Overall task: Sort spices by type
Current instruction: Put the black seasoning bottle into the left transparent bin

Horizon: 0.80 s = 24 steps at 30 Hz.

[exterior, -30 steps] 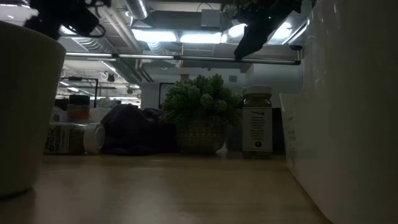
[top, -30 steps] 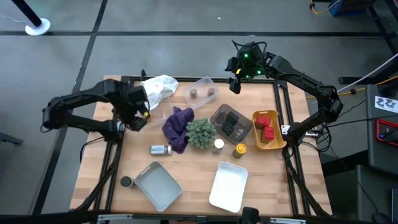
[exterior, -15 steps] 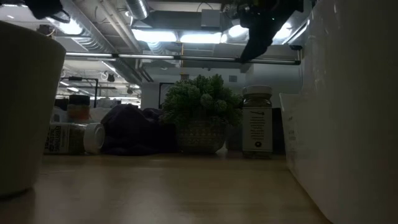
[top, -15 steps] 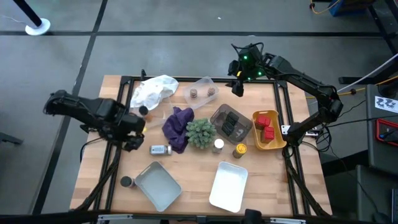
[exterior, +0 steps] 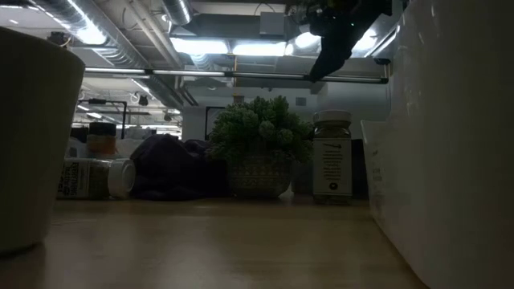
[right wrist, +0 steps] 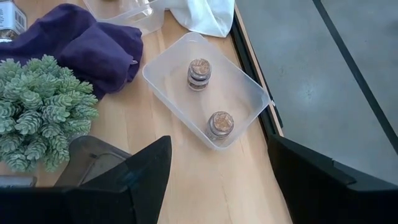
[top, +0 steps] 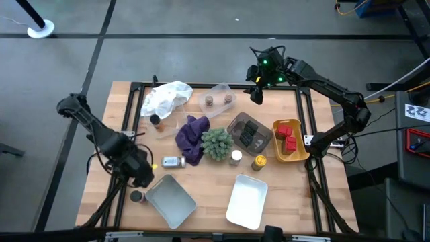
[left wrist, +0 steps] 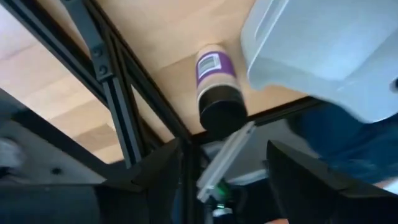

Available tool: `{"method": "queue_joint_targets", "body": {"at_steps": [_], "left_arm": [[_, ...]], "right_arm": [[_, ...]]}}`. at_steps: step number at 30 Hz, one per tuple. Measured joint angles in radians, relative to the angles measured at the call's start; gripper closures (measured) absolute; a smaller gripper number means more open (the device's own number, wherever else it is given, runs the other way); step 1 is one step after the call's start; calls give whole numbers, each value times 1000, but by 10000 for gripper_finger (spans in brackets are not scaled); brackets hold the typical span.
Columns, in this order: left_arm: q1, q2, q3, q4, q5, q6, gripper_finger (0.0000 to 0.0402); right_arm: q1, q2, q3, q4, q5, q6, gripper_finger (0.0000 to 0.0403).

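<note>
- A wooden table point(top: 201, 178) on a black frame stands on a grey workshop floor; ceiling lights and pipework show beyond it in the low view.
- Far left: the left gripper point(top: 138, 169) hangs over the table's near-left corner, fingers parted and holding nothing, just beside a black-capped jar point(left wrist: 219, 93) standing next to a grey tray point(top: 171, 200).
- Judged from that pose, the step in hand is the pick-up of this jar; the next move calls for a descent and a closing across its body without knocking the tray.
- Left of centre: a brown-capped jar point(top: 156, 121) stands by a white cloth point(top: 166, 96); a white-capped jar point(top: 173, 161) lies against a purple cloth point(top: 191, 138).
- Centre: a spiky green plant point(top: 216, 143), a clear tray point(right wrist: 208, 90) with two brown-capped jars, a dark bin point(top: 250, 132) of dark green tins.
- Right: a yellow-lidded jar point(top: 259, 162), a white tray point(top: 247, 200), a yellow bin point(top: 290, 140) of red blocks.
- Far right: the right gripper point(top: 256, 89) waits above the table's far edge, fingers apart and empty.
</note>
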Motion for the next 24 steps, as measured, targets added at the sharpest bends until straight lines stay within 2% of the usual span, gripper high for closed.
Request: {"method": "queue_joint_targets", "body": {"at_steps": [12,24], "left_arm": [[-145,157,-1,72,3,62,180],[-185,228,-1,81,2,60,180]], "right_arm": [[0,0,0,-1,0,1,136],[0,0,0,-1,0,2,136]]}}
